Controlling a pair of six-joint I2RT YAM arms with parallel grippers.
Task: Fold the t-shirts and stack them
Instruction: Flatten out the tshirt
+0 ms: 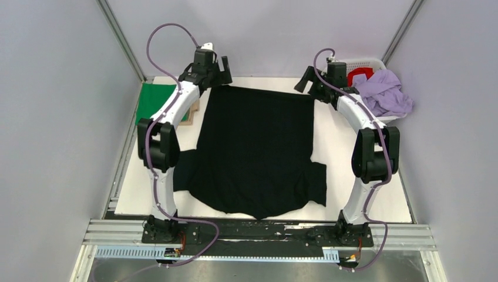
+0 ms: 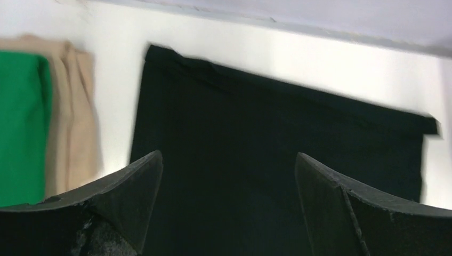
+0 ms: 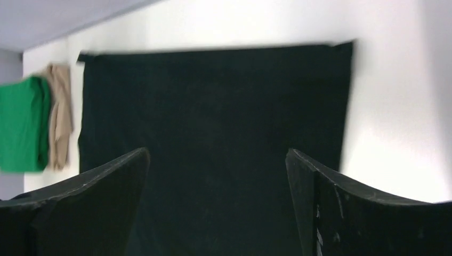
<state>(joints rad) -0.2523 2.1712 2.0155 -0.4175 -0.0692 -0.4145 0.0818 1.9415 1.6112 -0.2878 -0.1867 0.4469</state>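
Though rumpled, tee (image 1: 255, 147) (black) lies flat.

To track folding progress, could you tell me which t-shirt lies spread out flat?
The black t-shirt, spread open mid-table; the green one lies folded at the left, and the lilac one is bunched up at the basket.

A large black cloth t-shirt (image 1: 258, 153) lies spread flat on the white desk (image 1: 340, 153), sleeves nearest. At far left, a folded green cloth tee (image 1: 154, 101) touches a tan tee (image 1: 192, 111). At far right, a crumpled lilac tee (image 1: 384, 94) sits beside a red tee (image 1: 359, 76).
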